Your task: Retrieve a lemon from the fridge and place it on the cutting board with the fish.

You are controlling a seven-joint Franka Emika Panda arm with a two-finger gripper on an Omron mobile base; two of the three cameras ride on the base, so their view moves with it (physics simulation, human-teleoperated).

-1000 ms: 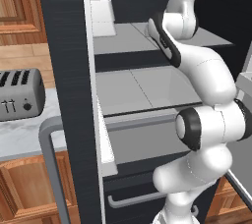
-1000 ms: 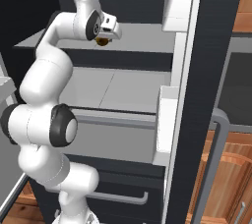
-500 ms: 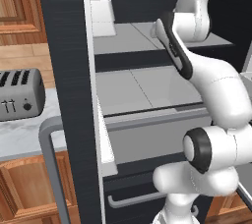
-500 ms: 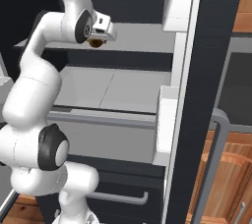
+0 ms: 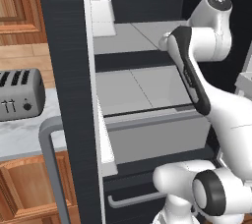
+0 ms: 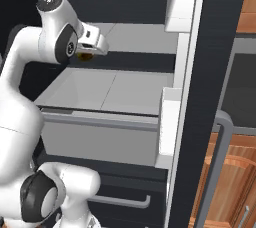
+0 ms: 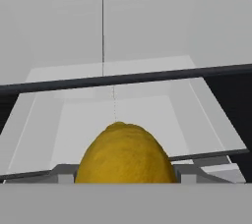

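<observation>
The white two-finger gripper (image 6: 89, 52) has drawn back from the interior of the tall matte black French-door fridge (image 5: 69, 46) with the small round yellow-olive lemon (image 7: 125, 155) between its jaws. In the hand view the fruit sits directly at the jaw line, bulging above the grey finger bodies on either side, so the jaws stand about half open and appear closed against the fruit; the contact faces themselves are hidden, so firmness of the hold is a judgement only. In the right base view the lemon shows as a small dark-yellow patch just under the hand, level with the front edge of the upper grey-white shelf (image 6: 135, 36) and above the lower shelf (image 5: 138, 88).

Compared with the views of 1 second ago, the wrist sits further from the back wall and nearer the open front of the fridge, the elbow has swung outward, and the lemon has travelled with the hand, clear of any shelf.

Retrieval is therefore most likely complete. What remains is transport to the board with the fish. A grey slotted toaster (image 5: 20, 94) stands on the marble counter (image 5: 19, 139) to the left of the door.
</observation>
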